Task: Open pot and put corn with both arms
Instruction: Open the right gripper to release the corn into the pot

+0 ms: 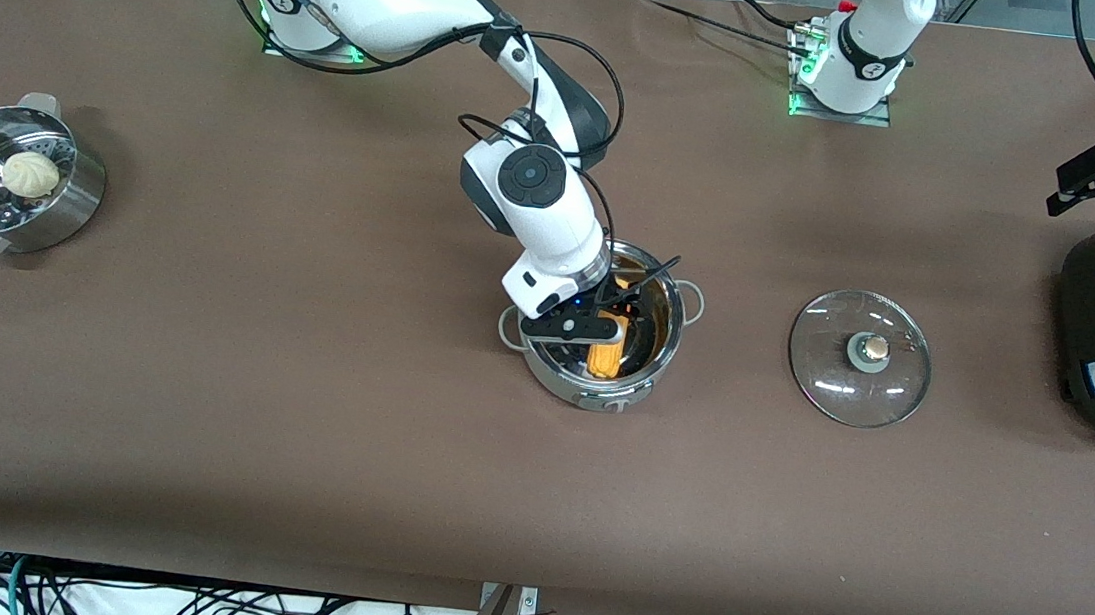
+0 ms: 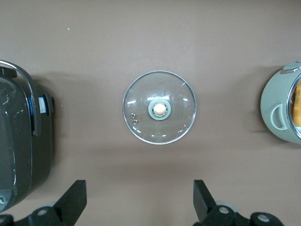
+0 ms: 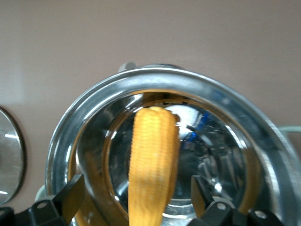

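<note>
the shiny round steel pot [image 1: 605, 338] stands open mid-table, and the ribbed yellow corn [image 3: 153, 160] lies inside on its mirrored bottom. the right gripper [image 3: 136, 195] hangs just over it, fingers spread apart, gripping nothing. the domed glass lid [image 2: 159, 107] lies flat toward the left arm's end, under the left gripper [image 2: 140, 197], also spread wide.
</note>
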`<action>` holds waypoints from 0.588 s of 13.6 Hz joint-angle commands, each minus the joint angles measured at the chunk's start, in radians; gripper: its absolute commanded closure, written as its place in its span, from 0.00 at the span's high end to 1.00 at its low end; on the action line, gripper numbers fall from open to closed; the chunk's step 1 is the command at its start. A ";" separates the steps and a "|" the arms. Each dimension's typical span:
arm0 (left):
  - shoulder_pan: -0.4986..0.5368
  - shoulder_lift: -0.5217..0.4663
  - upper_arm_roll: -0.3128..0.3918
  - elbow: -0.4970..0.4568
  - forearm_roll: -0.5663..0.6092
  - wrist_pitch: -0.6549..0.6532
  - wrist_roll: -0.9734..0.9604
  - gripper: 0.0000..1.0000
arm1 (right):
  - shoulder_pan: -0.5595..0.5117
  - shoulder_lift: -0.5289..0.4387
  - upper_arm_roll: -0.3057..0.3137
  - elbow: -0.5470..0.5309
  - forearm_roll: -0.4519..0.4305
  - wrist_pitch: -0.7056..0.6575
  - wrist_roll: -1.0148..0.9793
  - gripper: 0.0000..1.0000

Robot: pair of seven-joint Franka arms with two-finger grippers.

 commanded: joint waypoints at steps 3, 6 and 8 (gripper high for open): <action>0.008 0.039 0.013 0.045 0.014 -0.036 -0.019 1.00 | -0.090 -0.198 -0.005 -0.001 -0.061 -0.398 -0.184 1.00; 0.008 0.040 0.013 0.046 0.014 -0.036 -0.019 1.00 | -0.218 -0.299 -0.010 -0.001 -0.057 -0.586 -0.370 1.00; 0.008 0.039 0.013 0.045 0.014 -0.037 -0.020 1.00 | -0.297 -0.350 -0.010 -0.001 -0.057 -0.689 -0.450 1.00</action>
